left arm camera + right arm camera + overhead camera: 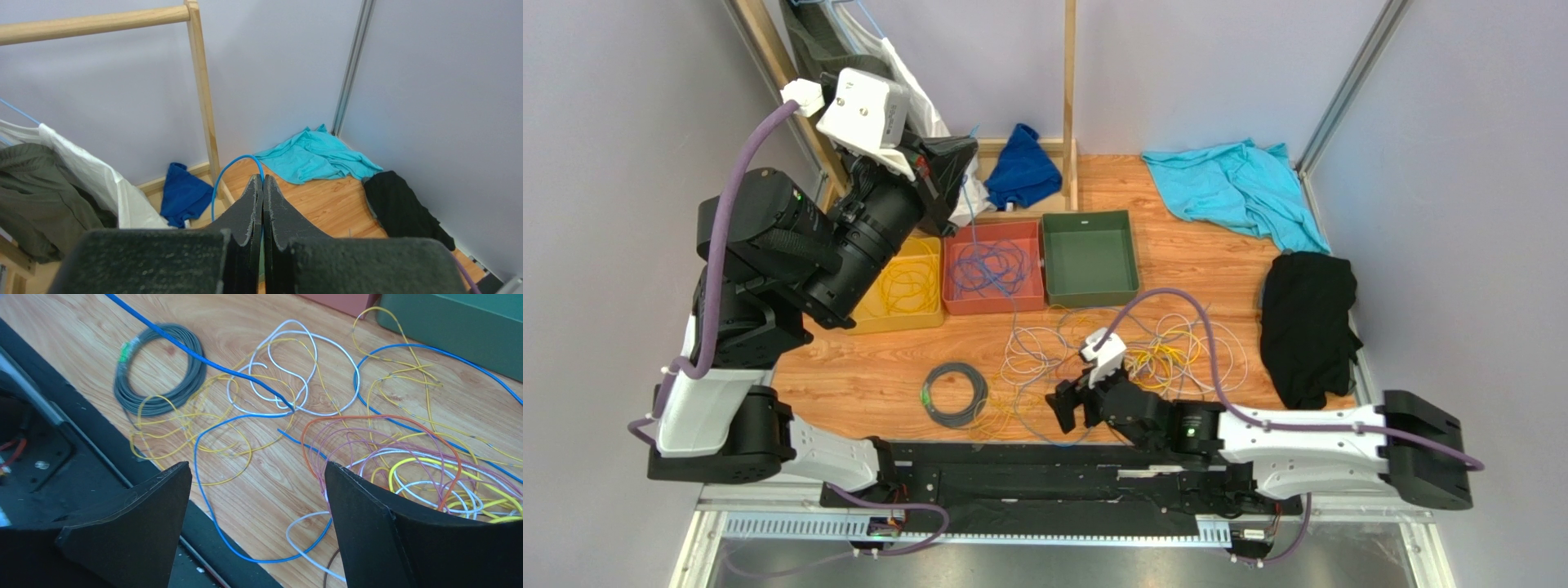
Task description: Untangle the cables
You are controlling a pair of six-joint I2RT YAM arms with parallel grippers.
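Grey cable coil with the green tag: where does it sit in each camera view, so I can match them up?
Top external: grey coil lies on the wood near the front edge, left of the right gripper.
Right wrist: grey coil at upper left, a blue cable crossing it.
Left wrist: not in it.
Shared landmark: green tray, centre of the top view and top right corner of the right wrist view.
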